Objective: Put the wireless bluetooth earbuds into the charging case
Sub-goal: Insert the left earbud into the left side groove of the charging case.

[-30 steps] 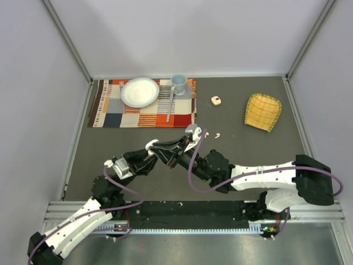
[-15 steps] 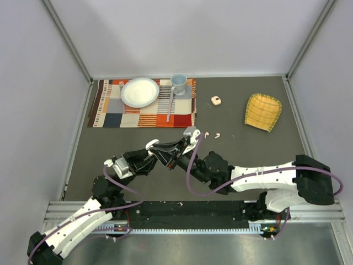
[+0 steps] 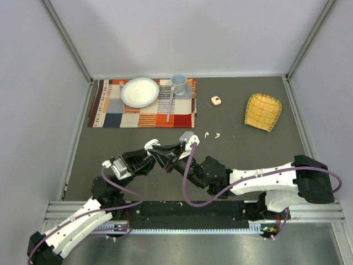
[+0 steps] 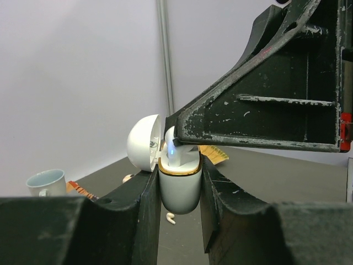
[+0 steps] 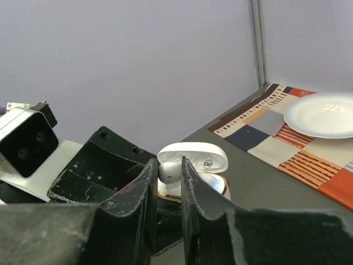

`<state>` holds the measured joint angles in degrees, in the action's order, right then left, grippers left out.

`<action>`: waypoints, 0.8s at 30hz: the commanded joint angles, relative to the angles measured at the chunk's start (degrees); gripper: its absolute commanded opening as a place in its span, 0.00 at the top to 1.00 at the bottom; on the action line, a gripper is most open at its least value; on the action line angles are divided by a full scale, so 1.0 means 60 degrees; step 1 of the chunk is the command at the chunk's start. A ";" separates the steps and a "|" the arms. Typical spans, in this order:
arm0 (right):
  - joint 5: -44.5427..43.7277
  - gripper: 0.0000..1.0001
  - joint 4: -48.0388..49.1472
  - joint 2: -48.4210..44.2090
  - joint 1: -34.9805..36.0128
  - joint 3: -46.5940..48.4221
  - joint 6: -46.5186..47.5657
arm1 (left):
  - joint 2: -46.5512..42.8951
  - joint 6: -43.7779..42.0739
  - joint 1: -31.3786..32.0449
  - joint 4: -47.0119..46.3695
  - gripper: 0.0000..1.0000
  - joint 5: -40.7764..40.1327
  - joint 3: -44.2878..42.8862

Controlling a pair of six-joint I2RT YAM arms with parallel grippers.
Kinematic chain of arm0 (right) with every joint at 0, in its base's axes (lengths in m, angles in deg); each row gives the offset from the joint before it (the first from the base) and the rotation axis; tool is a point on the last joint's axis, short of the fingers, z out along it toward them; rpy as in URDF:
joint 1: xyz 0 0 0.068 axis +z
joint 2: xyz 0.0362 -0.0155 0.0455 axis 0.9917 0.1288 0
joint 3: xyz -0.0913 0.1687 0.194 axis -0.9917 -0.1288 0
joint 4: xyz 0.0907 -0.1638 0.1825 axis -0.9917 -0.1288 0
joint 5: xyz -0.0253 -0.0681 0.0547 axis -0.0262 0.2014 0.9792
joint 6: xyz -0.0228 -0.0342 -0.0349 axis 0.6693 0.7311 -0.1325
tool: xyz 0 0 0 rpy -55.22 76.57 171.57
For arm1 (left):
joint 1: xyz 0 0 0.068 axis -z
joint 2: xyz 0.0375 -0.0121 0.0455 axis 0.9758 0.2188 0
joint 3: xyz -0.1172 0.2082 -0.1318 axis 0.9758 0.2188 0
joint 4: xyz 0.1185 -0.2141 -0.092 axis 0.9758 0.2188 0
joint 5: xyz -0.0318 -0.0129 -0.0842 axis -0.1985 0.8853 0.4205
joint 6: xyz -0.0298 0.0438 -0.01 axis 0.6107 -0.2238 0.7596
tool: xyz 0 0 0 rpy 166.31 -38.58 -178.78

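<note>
Since the frame a second ago, both your arms have stayed almost in place, and the case with them. Two loose buds lie on the table, as before.

Your left gripper (image 4: 180, 171) is clenched on the glossy white rounded charging case with a gold rim (image 4: 179, 192), held upright off the table with its lid (image 4: 143, 142) swung open. Your right gripper (image 5: 168, 165) pinches a white comma-shaped plastic earbud (image 5: 167, 173) right at the case's mouth. Whether it is fully seated cannot be told.

Only the left wrist view shows a pale blue glow on that bud. Both wrist views show a small round emblem (image 5: 208, 163) on the lid, too small to read. No other writing is legible.

The top view alone shows the two loose white earbuds (image 3: 207, 133) (image 3: 217, 134) lying near each other on the dark grey table (image 3: 248, 149), just beyond the held case. It also shows a second cream rounded case (image 3: 216, 100), a yellow checked cloth (image 3: 263, 111), and a white plate (image 3: 139, 91), pale blue mug (image 3: 178, 83) and spoon (image 3: 170, 107) on a striped patchwork placemat (image 3: 118, 113).
</note>
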<state>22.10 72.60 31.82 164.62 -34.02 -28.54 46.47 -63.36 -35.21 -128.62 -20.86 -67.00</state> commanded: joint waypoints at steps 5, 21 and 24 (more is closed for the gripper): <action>-0.0055 0.95 -0.0476 -0.0031 0.0203 0.0310 0.0072 | -0.0046 -0.0043 0.0006 -0.0594 1.00 -0.0130 0.0817; 0.0399 0.76 -0.0901 -0.0485 0.0203 0.0500 -0.0119 | -0.0060 -0.0116 0.0006 -0.0404 1.00 -0.0130 0.0817; 0.0515 0.76 -0.0930 -0.0587 0.0202 0.0486 -0.0134 | -0.0075 -0.0131 0.0006 -0.0345 1.00 -0.0115 0.0802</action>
<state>22.56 68.36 30.32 164.70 -33.58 -28.76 46.45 -63.45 -35.21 -128.16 -20.86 -67.00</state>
